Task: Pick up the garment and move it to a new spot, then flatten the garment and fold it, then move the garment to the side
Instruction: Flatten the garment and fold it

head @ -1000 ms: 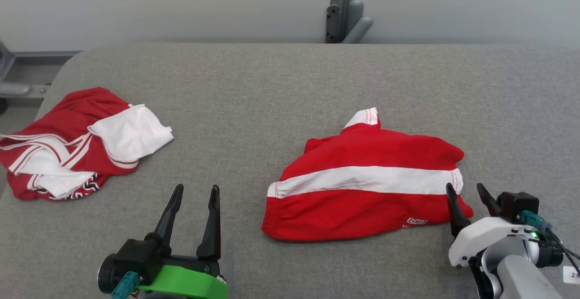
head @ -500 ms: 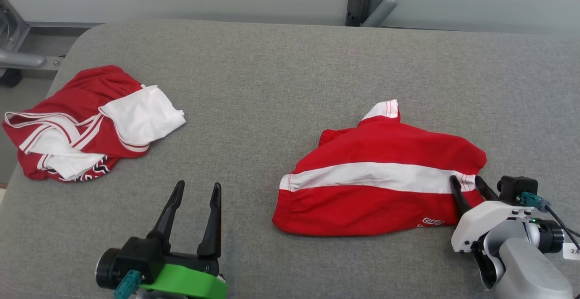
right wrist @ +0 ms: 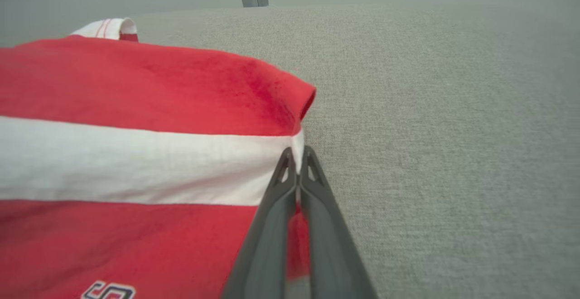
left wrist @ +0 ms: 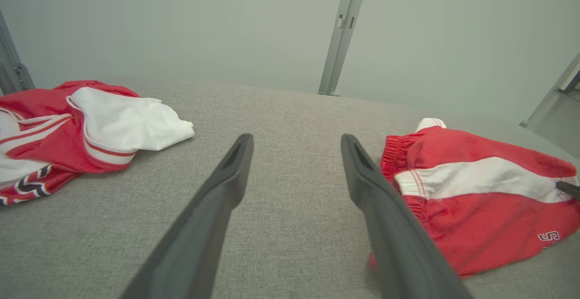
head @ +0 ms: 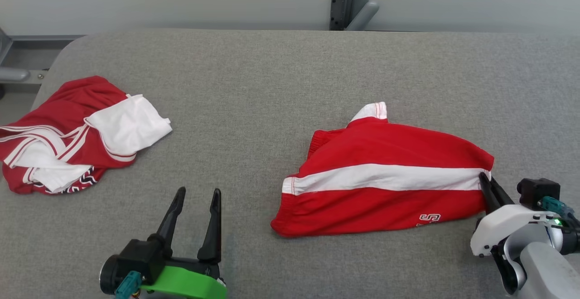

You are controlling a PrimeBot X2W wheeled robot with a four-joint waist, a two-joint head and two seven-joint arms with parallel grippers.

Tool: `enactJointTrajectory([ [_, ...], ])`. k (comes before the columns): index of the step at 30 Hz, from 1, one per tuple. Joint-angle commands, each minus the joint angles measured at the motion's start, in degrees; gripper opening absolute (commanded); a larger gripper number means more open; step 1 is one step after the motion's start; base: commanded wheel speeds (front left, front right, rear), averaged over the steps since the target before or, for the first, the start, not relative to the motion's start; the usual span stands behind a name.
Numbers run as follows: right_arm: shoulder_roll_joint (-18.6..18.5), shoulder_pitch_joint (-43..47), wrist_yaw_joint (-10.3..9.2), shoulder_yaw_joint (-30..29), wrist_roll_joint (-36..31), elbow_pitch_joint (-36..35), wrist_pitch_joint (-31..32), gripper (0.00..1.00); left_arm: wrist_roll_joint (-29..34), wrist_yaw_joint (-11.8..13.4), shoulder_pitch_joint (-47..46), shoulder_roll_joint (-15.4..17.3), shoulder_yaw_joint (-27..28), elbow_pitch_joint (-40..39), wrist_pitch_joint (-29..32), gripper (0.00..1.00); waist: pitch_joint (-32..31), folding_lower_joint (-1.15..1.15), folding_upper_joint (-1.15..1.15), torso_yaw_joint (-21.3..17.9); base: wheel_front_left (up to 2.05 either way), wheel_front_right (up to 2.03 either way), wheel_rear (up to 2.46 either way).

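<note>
Head view: right claw [head: 484, 178] clamped on garment [head: 385, 151] edge; left claw [head: 198, 193] apart; crumpled jersey [head: 68, 131] well left.

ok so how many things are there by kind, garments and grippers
garments: 2, the striped shorts and the crumpled pile
grippers: 2, the left gripper and the right gripper
total: 4

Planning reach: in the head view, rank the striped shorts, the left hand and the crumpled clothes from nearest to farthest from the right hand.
1. Striped shorts: right edge pinched in the right hand.
2. Left hand: lower left.
3. Crumpled clothes: far left.
</note>
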Motion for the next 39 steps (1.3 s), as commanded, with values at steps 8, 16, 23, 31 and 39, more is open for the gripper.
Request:
enactJointTrajectory([
  [8,-3.0,4.5,-0.02,-1.4,-2.2,-3.2,-0.2,0.00,-6.1,-0.6,-3.5,0.0,-3.6,8.0,1.4,1.00,-0.1,0.00,0.00,-2.7,0.00,0.00,0.00],
  [16,-2.8,4.5,-0.02,-0.7,-3.4,-4.2,-0.2,0.00,-22.2,-1.1,-11.2,0.8,-14.3,8.0,17.1,1.00,0.5,0.00,0.00,-4.7,0.00,0.00,0.00],
  [23,-2.3,3.8,-0.02,-0.1,-3.9,-4.2,-0.2,0.00,-27.7,-1.1,-12.0,2.9,-17.1,5.6,26.7,1.00,0.9,0.00,0.00,-6.0,0.00,0.00,0.00],
  [31,-2.0,2.5,-0.02,1.3,-5.6,-3.7,-0.2,0.00,-29.4,-1.0,-14.1,4.6,-19.4,4.1,31.7,1.00,1.9,0.00,0.00,-7.1,0.00,0.00,0.00],
  [39,-1.2,0.8,-0.02,2.7,-6.8,-3.9,-0.2,0.00,-28.5,-0.1,-16.7,5.2,-19.9,6.5,34.0,0.98,3.3,0.00,0.00,-8.5,0.00,0.00,0.00],
])
